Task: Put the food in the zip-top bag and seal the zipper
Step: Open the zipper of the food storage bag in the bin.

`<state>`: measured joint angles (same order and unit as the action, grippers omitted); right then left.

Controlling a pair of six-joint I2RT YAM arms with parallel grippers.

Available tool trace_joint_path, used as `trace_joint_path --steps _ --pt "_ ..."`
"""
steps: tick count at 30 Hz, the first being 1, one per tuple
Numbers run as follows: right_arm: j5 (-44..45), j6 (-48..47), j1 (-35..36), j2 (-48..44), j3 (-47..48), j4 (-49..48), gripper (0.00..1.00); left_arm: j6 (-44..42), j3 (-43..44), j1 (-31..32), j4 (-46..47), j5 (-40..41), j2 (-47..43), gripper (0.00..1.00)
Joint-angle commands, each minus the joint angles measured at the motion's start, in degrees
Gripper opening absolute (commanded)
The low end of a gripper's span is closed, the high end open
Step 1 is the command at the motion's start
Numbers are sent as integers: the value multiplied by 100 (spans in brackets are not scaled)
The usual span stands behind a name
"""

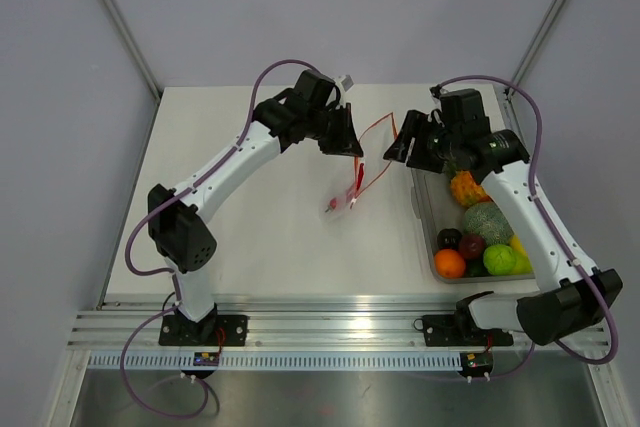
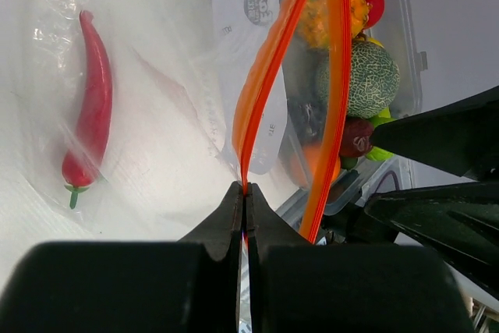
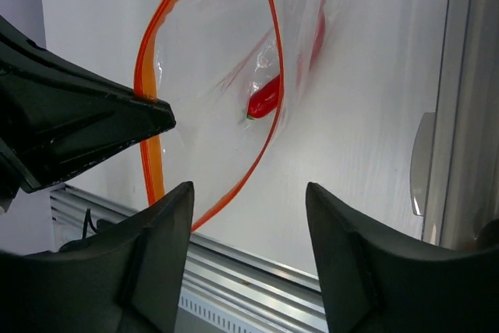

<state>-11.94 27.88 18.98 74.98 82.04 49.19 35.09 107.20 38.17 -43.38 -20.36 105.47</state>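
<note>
My left gripper [image 1: 352,147] is shut on the red-orange zipper [image 2: 265,76] of the clear zip-top bag [image 1: 345,197] and holds the bag's mouth up off the table. The mouth gapes as an orange loop [image 3: 146,60]. A red chili [image 2: 90,107] lies inside the bag, and it also shows in the right wrist view [image 3: 265,97]. My right gripper [image 1: 397,150] is open and empty, just right of the bag's mouth. The other food sits in the bin: a pineapple [image 1: 466,188], a green melon [image 1: 487,221], an orange piece [image 1: 450,263], a green piece [image 1: 499,259] and a dark purple piece [image 1: 449,239].
The rigid clear bin [image 1: 420,209] stands along the table's right side, under my right arm. An aluminium rail [image 1: 330,332] runs along the near edge. Grey walls close in the table at the back and sides.
</note>
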Motion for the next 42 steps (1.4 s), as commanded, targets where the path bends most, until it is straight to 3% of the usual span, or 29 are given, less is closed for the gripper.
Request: trace_joint_path --steps 1,2,4,6,7,10,14,26,35,36,38,39,42 --pt "-282 130 88 280 -126 -401 63 86 12 -3 259 -65 -237 0" --pt "-256 69 88 359 -188 -358 45 86 29 -3 207 -47 -255 0" --pt "23 -10 79 351 -267 -331 23 24 91 -3 102 67 -290 0" --pt "358 -159 71 289 -320 -209 3 -116 126 -29 -108 163 -343 0" --pt "629 -221 79 280 -329 -164 0 -169 161 -47 -179 199 -386 0" --pt "1061 -406 62 403 -355 -41 0 -432 283 -82 -566 462 -518 0" --pt "1010 -389 53 631 -443 -163 0 -644 284 -91 -848 805 -791 0" --pt "615 -327 44 667 -426 -366 1 -512 -331 -91 -453 717 -836 0" --pt "702 -406 44 571 -399 -243 41 -494 -551 -91 -303 814 -501 0" --pt "807 -406 44 536 -382 -243 50 -486 -568 -91 -277 806 -501 0" --pt "991 -441 44 395 -294 -173 60 -503 -577 -91 -233 840 -492 0" --pt "1158 -459 18 360 -268 -138 76 -503 -568 -91 -224 849 -484 0" --pt "1388 -582 -455 202 -206 29 86 -512 -551 -91 -198 797 -466 0"
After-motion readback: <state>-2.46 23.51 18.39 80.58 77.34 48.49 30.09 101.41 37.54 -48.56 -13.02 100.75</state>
